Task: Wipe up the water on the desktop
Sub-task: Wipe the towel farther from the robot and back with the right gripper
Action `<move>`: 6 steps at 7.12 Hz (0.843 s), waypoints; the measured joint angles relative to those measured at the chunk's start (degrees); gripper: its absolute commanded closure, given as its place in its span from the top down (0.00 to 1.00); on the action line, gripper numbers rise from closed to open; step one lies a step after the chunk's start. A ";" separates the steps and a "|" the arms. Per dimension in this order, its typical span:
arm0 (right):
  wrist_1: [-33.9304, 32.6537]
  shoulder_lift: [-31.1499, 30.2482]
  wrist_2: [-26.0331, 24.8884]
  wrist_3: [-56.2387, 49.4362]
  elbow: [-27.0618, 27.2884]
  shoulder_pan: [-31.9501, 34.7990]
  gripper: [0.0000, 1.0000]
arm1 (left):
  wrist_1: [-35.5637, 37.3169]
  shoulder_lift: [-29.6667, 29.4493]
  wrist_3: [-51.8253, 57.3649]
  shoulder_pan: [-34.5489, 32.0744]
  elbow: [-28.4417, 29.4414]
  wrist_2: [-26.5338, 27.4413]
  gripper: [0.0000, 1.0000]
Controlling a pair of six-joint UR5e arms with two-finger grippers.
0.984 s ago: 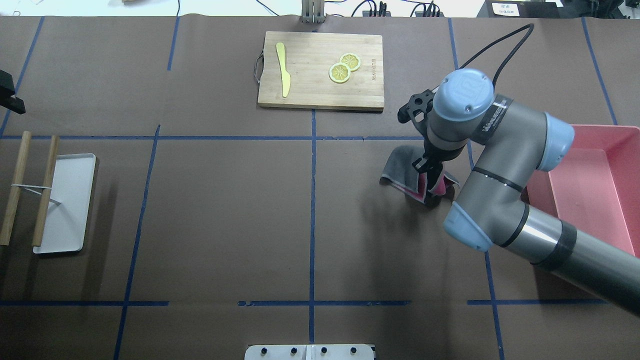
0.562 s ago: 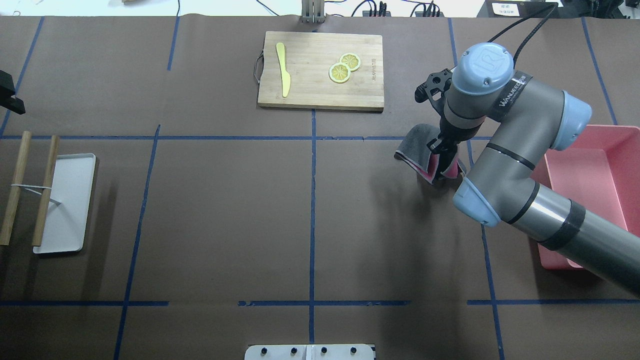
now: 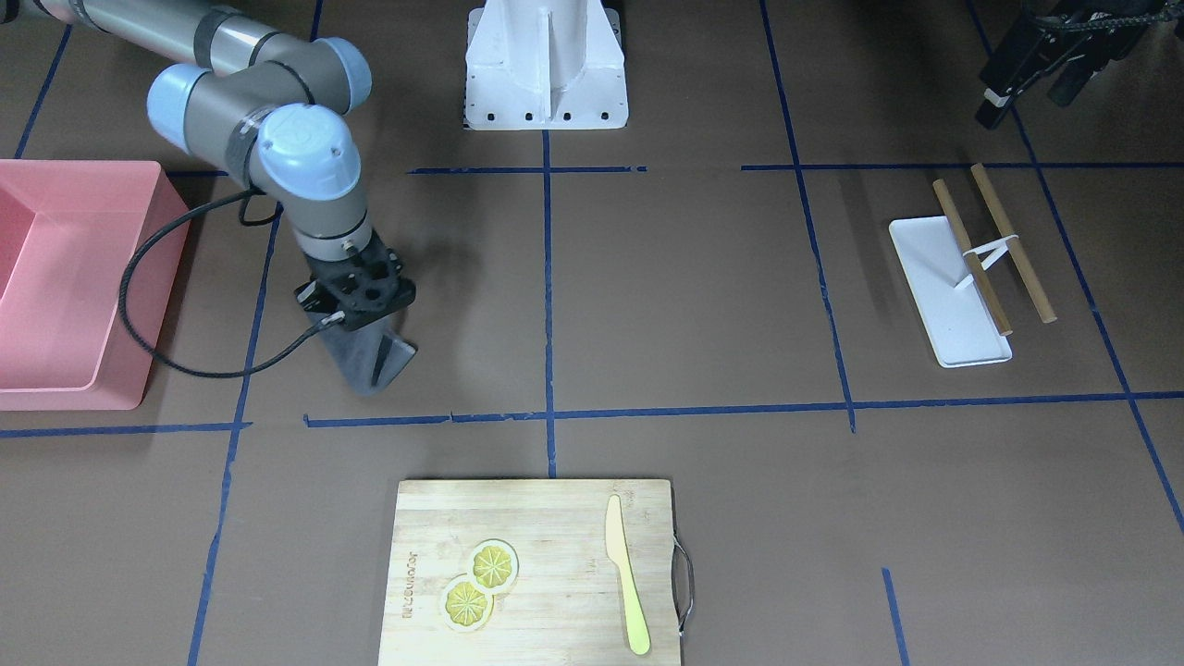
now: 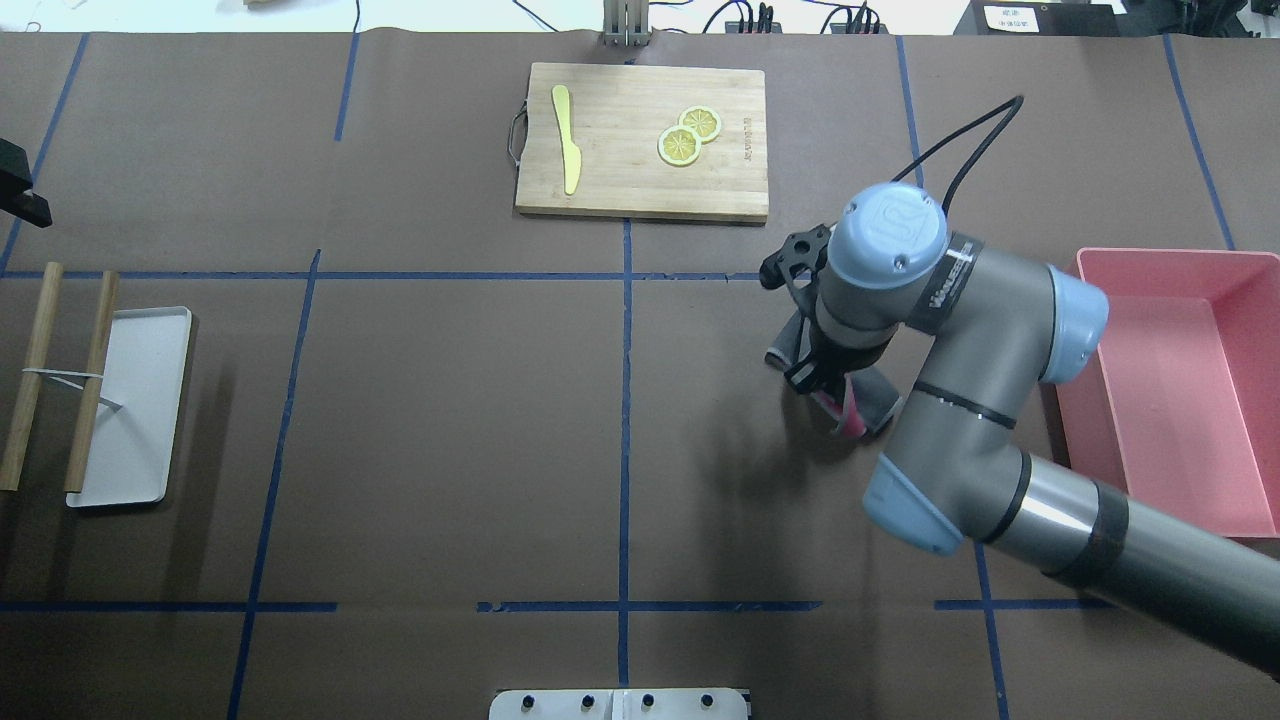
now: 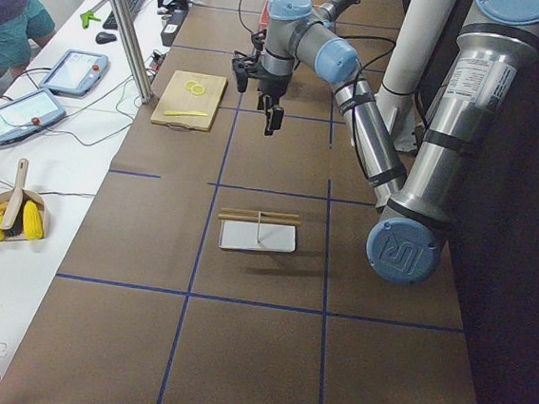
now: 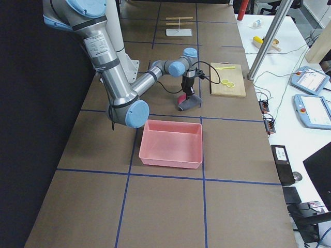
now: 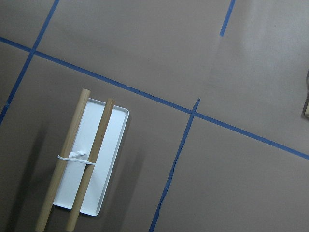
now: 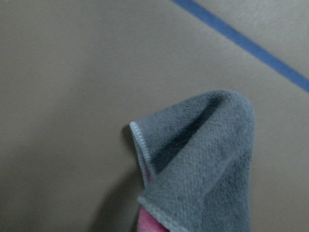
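The desktop [image 4: 450, 420], a matte brown surface divided by blue tape lines [image 4: 625, 400], is filling the overhead view; a white bench [image 6: 289, 57] carrying teach pendants [image 6: 310, 80] is running along its far edge. From the table centre in the overhead view, a bamboo cutting board [image 4: 640, 140] is lying at 12 o'clock, carrying a yellow knife [image 4: 566, 138] and two lemon slices [image 4: 680, 146]. A white tray [image 4: 135, 405] is lying at 9 o'clock, with two tied wooden sticks [image 4: 92, 380] held up above it. A pink bin [image 4: 1180, 390] is standing at 3 o'clock. The right gripper [image 4: 838, 392] is pointing down, its fingers clenching a grey-and-pink cloth [image 4: 875, 400]. The cloth is spreading toward 10 and 4 o'clock of the fingers, its lower folds touching the desktop directly beneath them. The left gripper [image 3: 1027, 92] is hovering above the tray area, fingers released and standing apart.
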 measured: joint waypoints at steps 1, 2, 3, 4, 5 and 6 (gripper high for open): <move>-0.10 -0.94 1.12 3.21 2.60 -2.77 0.02 | -0.04 -0.02 0.03 -0.04 0.00 0.05 1.00; -0.24 -2.24 1.70 6.77 5.59 -5.92 0.02 | -0.05 -0.03 0.20 -0.19 0.00 0.09 1.00; -0.45 -4.31 1.96 9.79 9.01 -8.80 0.02 | -0.04 -0.03 0.59 -0.48 0.00 0.12 1.00; -0.54 -6.32 2.05 11.33 11.85 -10.46 0.02 | -0.01 -0.04 0.93 -0.75 0.00 0.12 1.00; -0.58 -7.59 1.98 11.93 14.29 -10.89 0.01 | 0.01 -0.02 1.10 -0.90 -0.03 0.09 1.00; -0.61 -8.25 1.88 12.11 16.79 -9.83 0.01 | 0.02 0.02 1.17 -0.94 -0.12 0.01 1.00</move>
